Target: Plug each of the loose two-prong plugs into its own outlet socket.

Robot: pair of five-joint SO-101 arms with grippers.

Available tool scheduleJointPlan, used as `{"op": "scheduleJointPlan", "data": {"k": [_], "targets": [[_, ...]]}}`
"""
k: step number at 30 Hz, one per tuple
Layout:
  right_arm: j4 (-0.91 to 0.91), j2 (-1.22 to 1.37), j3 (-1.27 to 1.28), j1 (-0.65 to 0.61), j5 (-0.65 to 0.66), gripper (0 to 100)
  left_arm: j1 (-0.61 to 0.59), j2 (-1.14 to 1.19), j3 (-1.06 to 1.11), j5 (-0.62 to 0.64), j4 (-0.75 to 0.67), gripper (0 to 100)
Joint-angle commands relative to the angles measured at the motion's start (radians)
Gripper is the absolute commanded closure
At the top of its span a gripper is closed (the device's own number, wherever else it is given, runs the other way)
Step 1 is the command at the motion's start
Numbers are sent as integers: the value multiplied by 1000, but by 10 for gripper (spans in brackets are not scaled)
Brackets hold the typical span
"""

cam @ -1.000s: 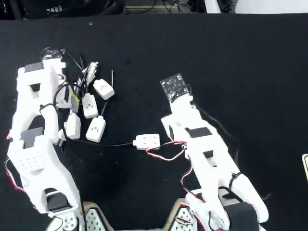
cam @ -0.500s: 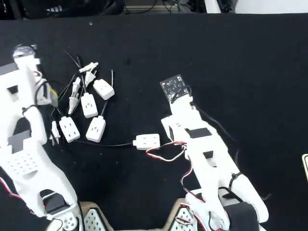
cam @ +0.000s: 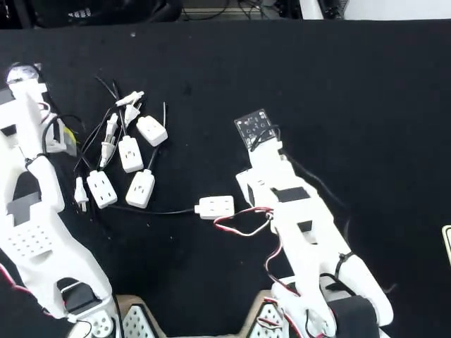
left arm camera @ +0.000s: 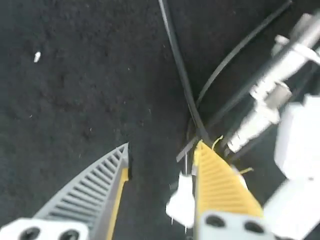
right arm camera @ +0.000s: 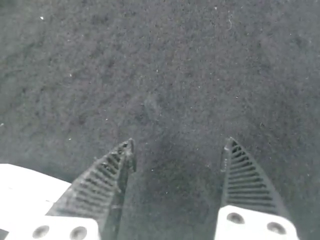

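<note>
Since a second ago the left arm (cam: 32, 211) has swung away from the heap of cords to the left edge of the bench (cam: 352, 84). A socket (cam: 102, 189) and a small plug (cam: 81, 191) just beside it, covered before, now lie in sight.

The left fingers (left arm camera: 217, 185) stand apart and grasp nothing. A small white piece (left arm camera: 182, 202) lies against the inner side of the yellow finger, too blurred to name. Black cords (left arm camera: 182, 75) run away from its tip. Further off, the metal prongs of two plugs (left arm camera: 265, 97) are blurred, and the white blocks (left arm camera: 297, 130) next to them are cut off at the edge.

The right fingers (right arm camera: 100, 185) are also spread, over bare bench, with nothing between them.

From above, three more sockets (cam: 131, 153) lie tangled with the plugs near the left arm. A single socket (cam: 216, 206) lies apart, just beside the right arm (cam: 303, 225).
</note>
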Motion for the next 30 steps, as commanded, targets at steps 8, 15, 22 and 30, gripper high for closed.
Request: {"op": "scheduleJointPlan", "data": {"k": [8,15,22,30], "targets": [[-25,2,-2,8,-6,733,61,101,-113,-296,190,787],[-25,2,-2,8,-6,733,28,149,-114,-295,60,787],[-25,2,-2,8,-6,733,30,158,-114,-296,-26,787],[-48,2,15,6,-6,733,2,158,-114,-302,-98,788]]}}
